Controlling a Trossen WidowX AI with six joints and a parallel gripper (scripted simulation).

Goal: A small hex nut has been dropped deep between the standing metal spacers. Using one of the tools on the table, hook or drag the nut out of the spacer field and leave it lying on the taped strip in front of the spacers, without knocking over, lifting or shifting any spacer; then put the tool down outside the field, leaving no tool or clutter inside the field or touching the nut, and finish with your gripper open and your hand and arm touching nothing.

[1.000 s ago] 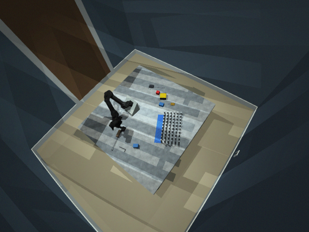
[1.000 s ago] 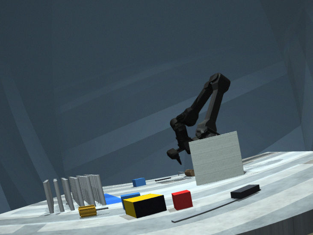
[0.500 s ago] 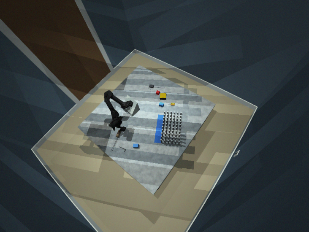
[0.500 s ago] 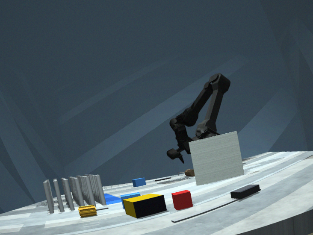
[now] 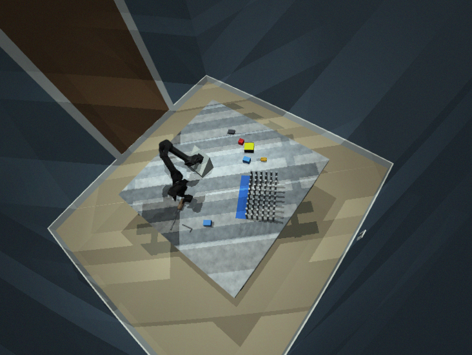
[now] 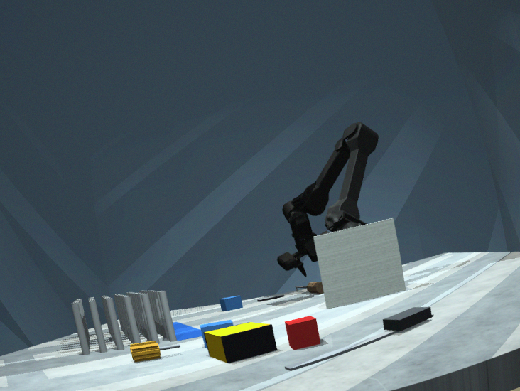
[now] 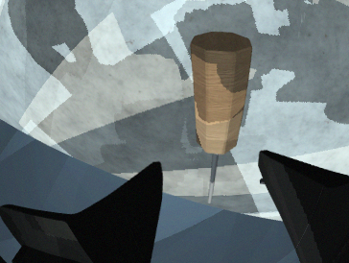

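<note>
1. While the single arm is bent over the table, its claw [image 5: 183, 197] [image 6: 303, 272] [image 7: 212, 163] is held partly open, with nothing gripped between the fingers.
2. Just beside it, the wooden-handled tool [image 5: 180, 204] [image 6: 315, 287] [image 7: 221, 91] is seen lying on the table. In the wrist view the handle is framed beyond the fingertips, slightly right of their midline, with its long axis running roughly down the view. A short shift towards the handle seems to be called for, then a closing across its width; if the fingers are shut now, it may well be missed.
3. From the handle, the shaft is pointed away from the spacers, so a turn is probably needed after lifting.
4. Near that shaft, an L-shaped rod [image 5: 187, 228] [image 6: 271, 298] is left ungrasped.
5. Well apart, the blue taped strip [image 5: 241, 198] [image 6: 185, 331] is laid before the standing metal spacers [image 5: 276, 175] [image 6: 168, 317]. The hex nut cannot be made out; by the task, it is lodged among them.
6. No brand, label or writing can be read.
</note>
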